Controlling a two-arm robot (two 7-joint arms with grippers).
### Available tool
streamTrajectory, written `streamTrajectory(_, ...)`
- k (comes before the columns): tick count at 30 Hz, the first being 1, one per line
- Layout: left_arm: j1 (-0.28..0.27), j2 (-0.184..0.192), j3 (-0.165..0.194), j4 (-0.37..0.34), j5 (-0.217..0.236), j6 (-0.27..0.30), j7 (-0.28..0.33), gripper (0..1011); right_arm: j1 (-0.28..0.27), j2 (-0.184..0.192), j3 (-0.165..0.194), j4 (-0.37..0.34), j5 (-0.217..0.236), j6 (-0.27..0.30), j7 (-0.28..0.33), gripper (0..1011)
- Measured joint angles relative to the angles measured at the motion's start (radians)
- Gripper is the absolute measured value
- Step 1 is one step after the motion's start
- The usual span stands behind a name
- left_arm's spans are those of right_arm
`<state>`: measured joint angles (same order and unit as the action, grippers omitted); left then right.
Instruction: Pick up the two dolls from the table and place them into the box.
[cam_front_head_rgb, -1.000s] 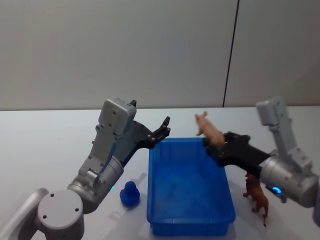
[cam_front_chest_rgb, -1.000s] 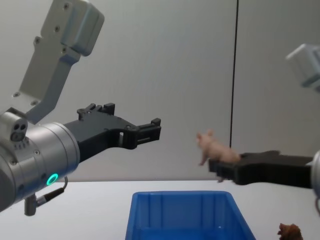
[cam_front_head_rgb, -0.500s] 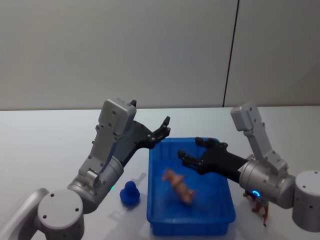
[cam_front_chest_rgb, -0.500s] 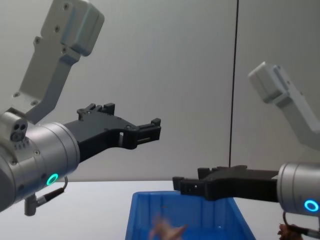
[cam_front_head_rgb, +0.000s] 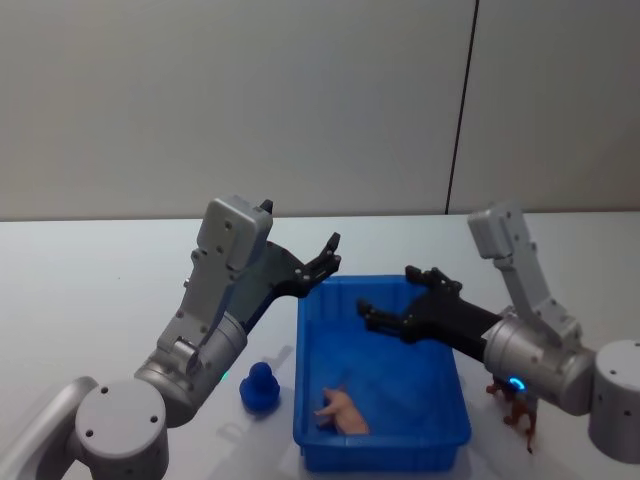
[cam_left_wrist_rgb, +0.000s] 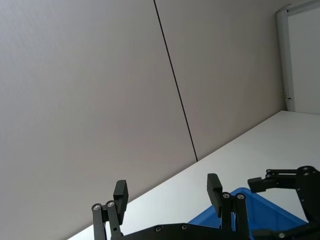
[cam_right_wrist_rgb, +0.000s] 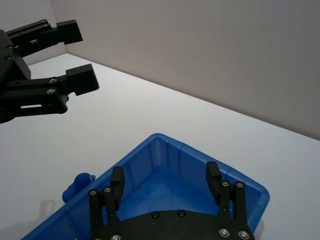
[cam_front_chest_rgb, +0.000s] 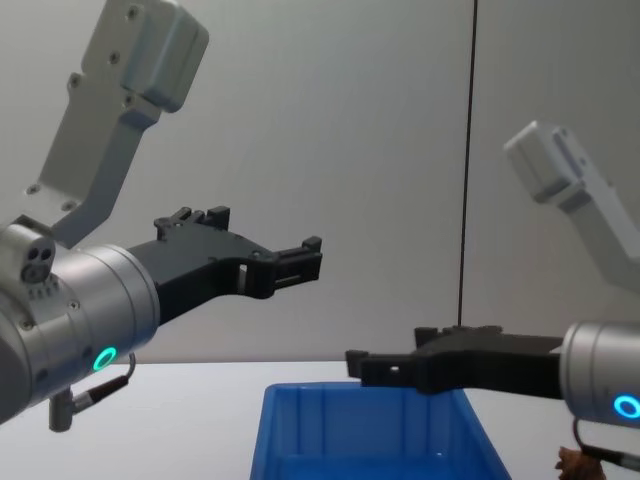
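The pink doll lies on its side on the floor of the box, close to the near wall and a little left of centre. The box sits on the white surface. Just left of its near corner stands a small blue toy. On the right side, the brown doll stands on the surface beside the box, partly hidden behind the right arm.

Farther back, the right gripper hovers over the middle of the box, fingers spread wide and holding nothing. The left gripper hangs above the box's far left corner, raised off the surface, likewise wide open and empty. A plain grey wall with a dark vertical seam stands behind.
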<state>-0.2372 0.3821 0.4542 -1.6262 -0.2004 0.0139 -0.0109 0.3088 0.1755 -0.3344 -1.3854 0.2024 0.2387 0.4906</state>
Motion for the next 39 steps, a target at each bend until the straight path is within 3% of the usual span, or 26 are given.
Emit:
streamTrajectory(9,0.0,0.0,0.0,0.0,0.0,0.0,0.0,1001,-0.049,0.041,0.023,-0.06,0.032,0.01,-0.059,1001)
streamTrajectory(24,0.0,0.0,0.0,0.0,0.0,0.0,0.0,1001,-0.156,0.132,0.073,-0.165,0.093,0.083,-0.158,1001)
streamTrajectory(39,0.0,0.0,0.0,0.0,0.0,0.0,0.0,1001,-0.179,0.172,0.101,-0.184,0.114,0.161,-0.194,1001)
